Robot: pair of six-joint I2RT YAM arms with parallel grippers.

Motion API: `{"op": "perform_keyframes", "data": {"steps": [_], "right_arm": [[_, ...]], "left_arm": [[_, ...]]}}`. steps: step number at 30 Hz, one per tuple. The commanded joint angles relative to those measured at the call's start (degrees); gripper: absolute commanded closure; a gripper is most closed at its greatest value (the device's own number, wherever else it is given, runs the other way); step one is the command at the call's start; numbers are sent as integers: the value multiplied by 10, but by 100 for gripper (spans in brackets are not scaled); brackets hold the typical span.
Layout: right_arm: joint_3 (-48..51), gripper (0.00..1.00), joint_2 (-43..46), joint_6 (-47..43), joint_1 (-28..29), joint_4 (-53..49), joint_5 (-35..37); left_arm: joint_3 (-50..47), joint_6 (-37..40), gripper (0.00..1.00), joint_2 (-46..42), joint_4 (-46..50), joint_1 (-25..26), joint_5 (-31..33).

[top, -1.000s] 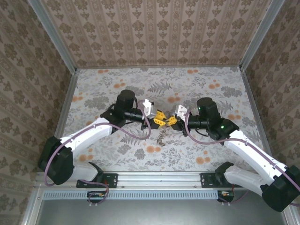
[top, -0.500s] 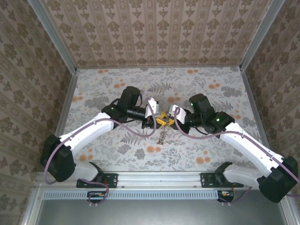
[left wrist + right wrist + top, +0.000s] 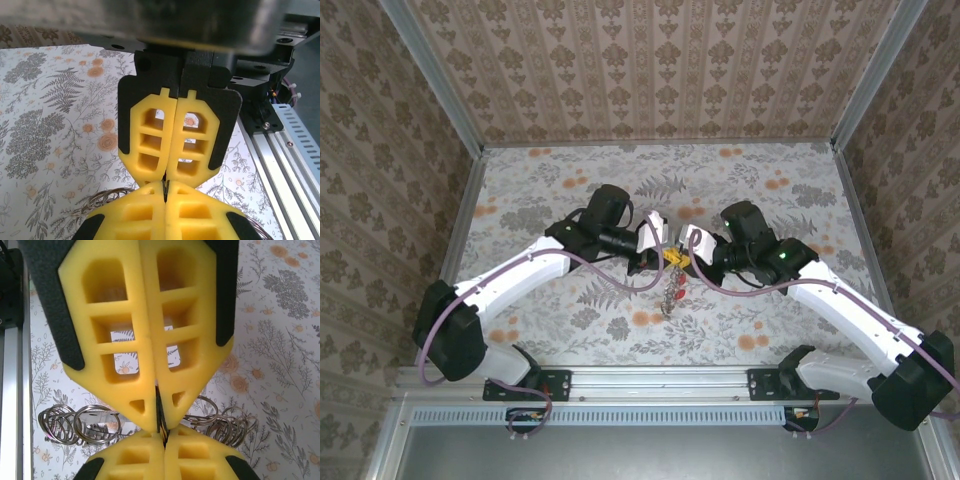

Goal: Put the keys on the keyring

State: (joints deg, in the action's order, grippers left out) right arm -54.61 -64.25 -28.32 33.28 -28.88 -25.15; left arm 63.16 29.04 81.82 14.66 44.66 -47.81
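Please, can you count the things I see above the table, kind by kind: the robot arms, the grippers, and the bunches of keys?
Robot arms: 2 (left arm, right arm)
Grippers: 2 (left gripper, right gripper)
Bunch of keys: 1
Total: 5

Two arms (image 3: 520,280), one tool each: left tool (image 3: 662,257), right tool (image 3: 683,262). Each tool has two yellow fingers (image 3: 111,330), four in all. One bunch of keys (image 3: 669,295) is over the middle of the one bench (image 3: 770,180), with two red heads in it; the silver keys overlap too much to count. The right wrist view shows two clusters of silver loops (image 3: 80,426), number unclear.
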Motion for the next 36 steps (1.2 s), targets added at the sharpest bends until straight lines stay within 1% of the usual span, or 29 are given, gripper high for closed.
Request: {"op": "perform_keyframes", "data": {"steps": [1, 3, 5, 6, 7, 9, 10, 13, 15, 18, 19, 20, 21, 22, 27, 30, 33, 36], "right_arm": [[-4, 100, 18, 11, 3, 40, -15], [4, 100, 26, 15, 0, 51, -23], [9, 100, 33, 20, -5, 60, -33], [12, 100, 36, 23, -7, 61, -34], [12, 100, 37, 23, -8, 61, -34], [11, 100, 38, 23, -8, 59, -36], [11, 100, 38, 23, -9, 59, -36], [9, 100, 37, 23, -8, 59, -42], [9, 100, 36, 23, -8, 59, -45], [10, 100, 36, 20, -9, 57, -44], [12, 95, 38, 19, -8, 58, -43], [16, 88, 42, 19, -9, 62, -46], [25, 83, 50, 19, -10, 71, -53], [39, 81, 61, 23, -14, 85, -62], [87, 80, 100, 64, -41, 158, -120], [92, 81, 107, 73, -43, 174, -135], [89, 83, 105, 75, -44, 178, -135], [84, 82, 98, 77, -44, 182, -131]], "left_arm": [[21, 17, 100, 12, 28, 5, 6], [21, 36, 100, 9, 39, 6, 3], [14, 39, 100, 1, 29, 7, -1], [13, 37, 88, -1, 26, 7, 1], [12, 31, 79, -1, 25, 6, 4], [17, 34, 76, 1, 34, 6, 3], [17, 33, 80, 2, 35, 6, 7], [21, 34, 100, 8, 43, 6, 16], [22, 34, 100, 6, 42, 6, 19], [9, 21, 100, -6, 12, 3, 18], [2, 12, 100, -12, -3, 0, 15], [-6, 3, 100, -17, -21, -5, 1], [-16, -12, 100, -23, -44, -12, -15], [-26, -29, 100, -29, -70, -19, -31], [-69, -88, 100, -49, -186, -43, -105], [-76, -93, 100, -52, -208, -46, -130], [-85, -102, 100, -54, -234, -45, -139], [-88, -105, 100, -54, -247, -46, -150]]}}
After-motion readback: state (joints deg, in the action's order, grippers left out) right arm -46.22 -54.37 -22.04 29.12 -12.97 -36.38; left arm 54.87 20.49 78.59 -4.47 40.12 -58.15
